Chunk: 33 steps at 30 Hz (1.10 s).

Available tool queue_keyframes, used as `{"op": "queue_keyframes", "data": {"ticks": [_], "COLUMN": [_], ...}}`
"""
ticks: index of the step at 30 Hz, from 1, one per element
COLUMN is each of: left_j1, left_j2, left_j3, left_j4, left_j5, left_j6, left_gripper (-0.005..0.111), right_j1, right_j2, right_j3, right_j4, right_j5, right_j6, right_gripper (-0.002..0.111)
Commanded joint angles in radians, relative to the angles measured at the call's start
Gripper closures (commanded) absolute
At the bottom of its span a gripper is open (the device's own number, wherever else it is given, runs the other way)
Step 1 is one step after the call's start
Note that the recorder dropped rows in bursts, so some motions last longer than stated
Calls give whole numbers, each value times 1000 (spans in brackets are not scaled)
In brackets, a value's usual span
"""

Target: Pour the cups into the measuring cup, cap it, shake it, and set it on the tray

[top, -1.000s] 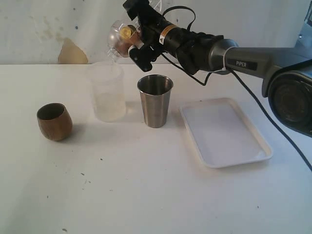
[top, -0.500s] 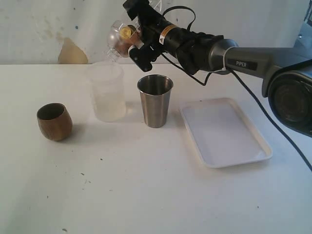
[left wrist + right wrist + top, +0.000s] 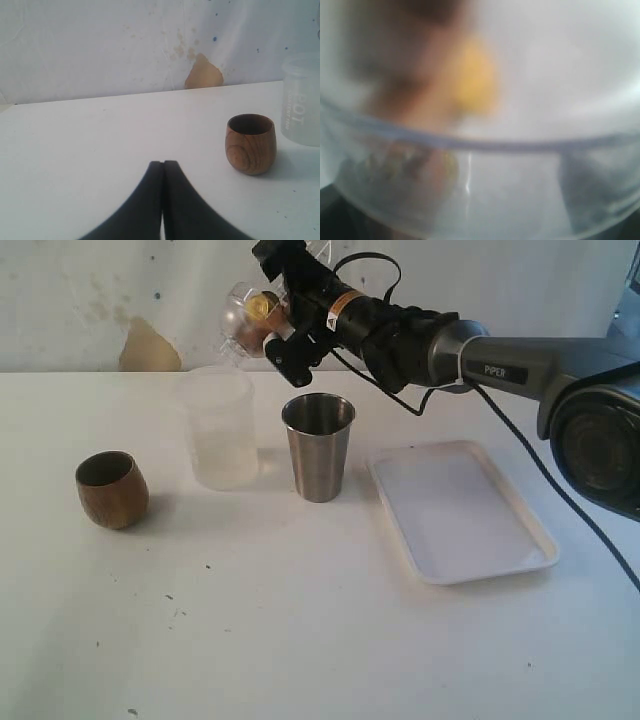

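Note:
The brown wooden cup (image 3: 112,489) (image 3: 250,144) stands upright at the left. The measuring cup (image 3: 220,430) (image 3: 302,100), a pale see-through cylinder with print on its side, stands beside the steel tumbler (image 3: 319,447). The white tray (image 3: 462,510) lies to the right, nothing on it. My right gripper (image 3: 268,330) hangs just above and behind the measuring cup, shut on a clear, tipped cup (image 3: 245,320) (image 3: 520,190); gold and brown show through it. The clear cup fills the right wrist view and hides the fingers. My left gripper (image 3: 163,163) is shut on nothing, left of the wooden cup.
A white wall with a tan peeled patch (image 3: 150,348) rises behind the table. The right arm and its black cable (image 3: 520,455) stretch over the tray's far side. Dark specks dot the tabletop (image 3: 300,640) in front.

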<state>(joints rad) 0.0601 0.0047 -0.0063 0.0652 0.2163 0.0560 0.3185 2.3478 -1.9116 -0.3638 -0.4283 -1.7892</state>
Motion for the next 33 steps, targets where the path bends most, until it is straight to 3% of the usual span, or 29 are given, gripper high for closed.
{"op": "queue_keyframes", "data": {"ticks": [1,33], "left_j1": [1,1], "left_j2": [-5,-5], "left_j3": [6,6], "left_j4": [7,7], "left_j5": [-13,-13], "left_j6": [-1,-1], "left_gripper": [107,107], "right_j1": [-3,-1], "right_j2": [-11,-11], "right_j3": [-11,-11], "right_j4": [12,7], "right_j5": [-45,-51], "right_j6": [6,22], "right_gripper": [108,108]}}
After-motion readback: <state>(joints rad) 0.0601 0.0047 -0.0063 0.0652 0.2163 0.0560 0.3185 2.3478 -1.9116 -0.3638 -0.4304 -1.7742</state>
